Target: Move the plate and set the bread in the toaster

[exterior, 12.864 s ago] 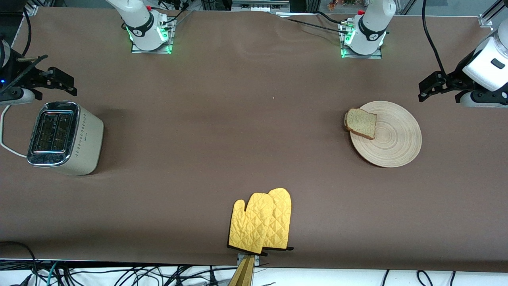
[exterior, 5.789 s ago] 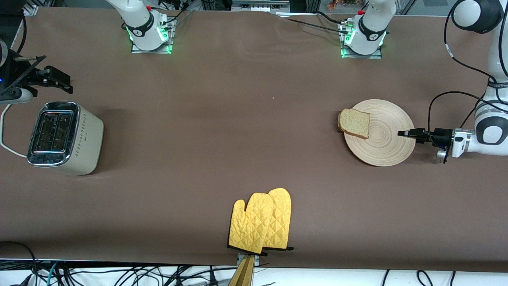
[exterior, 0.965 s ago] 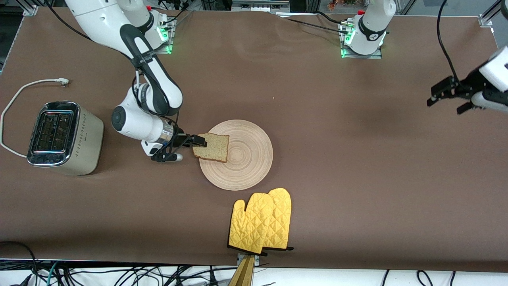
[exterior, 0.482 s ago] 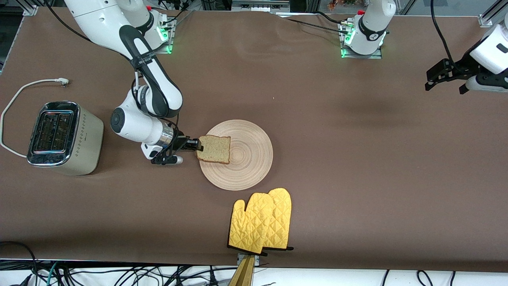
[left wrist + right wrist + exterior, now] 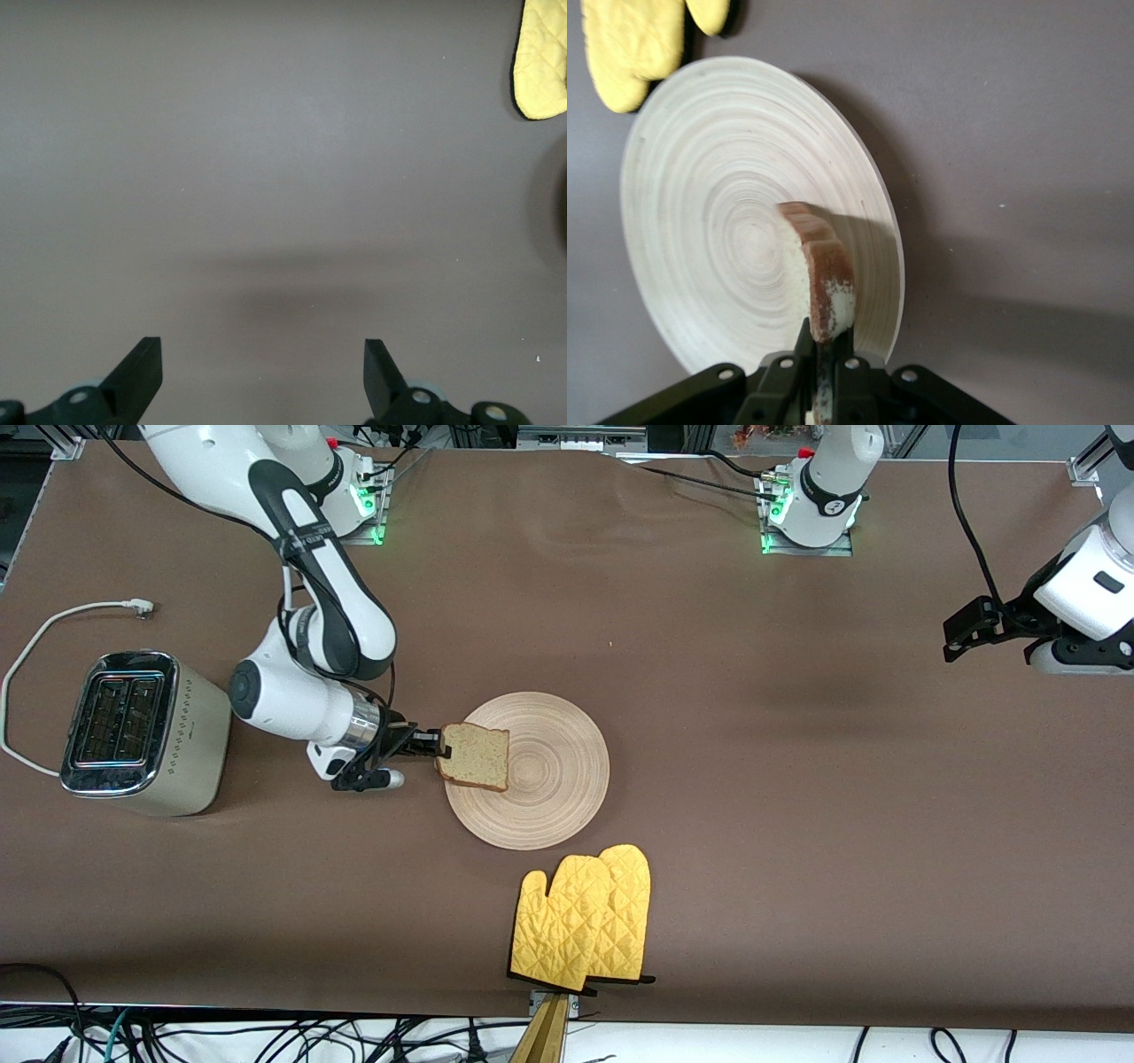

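Note:
The round light-wood plate (image 5: 532,779) lies in the middle of the table; the right wrist view also shows this plate (image 5: 718,221). My right gripper (image 5: 436,744) is shut on the crust edge of the bread (image 5: 477,755), and the slice is lifted slightly over the plate's edge nearest the toaster. Seen from the right wrist, the bread (image 5: 824,274) stands on edge between the fingers. The cream-white toaster (image 5: 142,731) sits at the right arm's end of the table, slots up. My left gripper (image 5: 961,631) hangs open above bare table at the left arm's end, with nothing between its fingers (image 5: 142,372).
A pair of yellow oven mitts (image 5: 585,917) lies nearer the front camera than the plate, at the table's edge. The toaster's white cord (image 5: 53,629) loops on the table beside it, unplugged.
The right gripper has closed on the bread and raised it slightly off the plate. The left arm has drifted a little at its end of the table.

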Robot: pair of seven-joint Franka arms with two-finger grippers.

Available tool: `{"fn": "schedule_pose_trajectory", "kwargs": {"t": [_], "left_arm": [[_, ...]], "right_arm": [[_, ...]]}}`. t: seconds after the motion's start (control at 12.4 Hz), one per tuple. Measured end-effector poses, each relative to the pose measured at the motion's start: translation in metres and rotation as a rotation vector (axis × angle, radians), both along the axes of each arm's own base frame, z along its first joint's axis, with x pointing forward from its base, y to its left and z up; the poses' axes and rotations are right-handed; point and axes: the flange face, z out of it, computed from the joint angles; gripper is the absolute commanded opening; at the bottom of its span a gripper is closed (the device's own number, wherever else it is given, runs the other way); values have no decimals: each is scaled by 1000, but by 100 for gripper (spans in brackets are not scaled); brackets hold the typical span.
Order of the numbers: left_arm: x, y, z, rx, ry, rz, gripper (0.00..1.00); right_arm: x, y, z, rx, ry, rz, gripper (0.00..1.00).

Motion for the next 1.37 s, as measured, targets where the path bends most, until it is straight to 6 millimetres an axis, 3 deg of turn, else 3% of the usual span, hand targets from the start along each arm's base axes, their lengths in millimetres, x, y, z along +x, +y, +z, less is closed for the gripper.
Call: {"fn": "schedule_pose_trajectory", "kwargs": {"t": [0.16,0.4,0.8,1.05,1.37], "left_arm": [[1,-3,2,0,-1,7,100],[1,-2,3,0,0,13,100],[1,-2,1,0,4,14,100],[2,-3,1,0,4,11,100],[2,-5,0,0,7,9,100]], "right_arm": [[11,-25,32,-77,-2,91,0],[35,-77,100,-280,34,242,0],[41,-179,179,-669,191,290,0],[36,-229,205,-857,274,273,0],[35,-280,227,-901,285,225,0]]}}
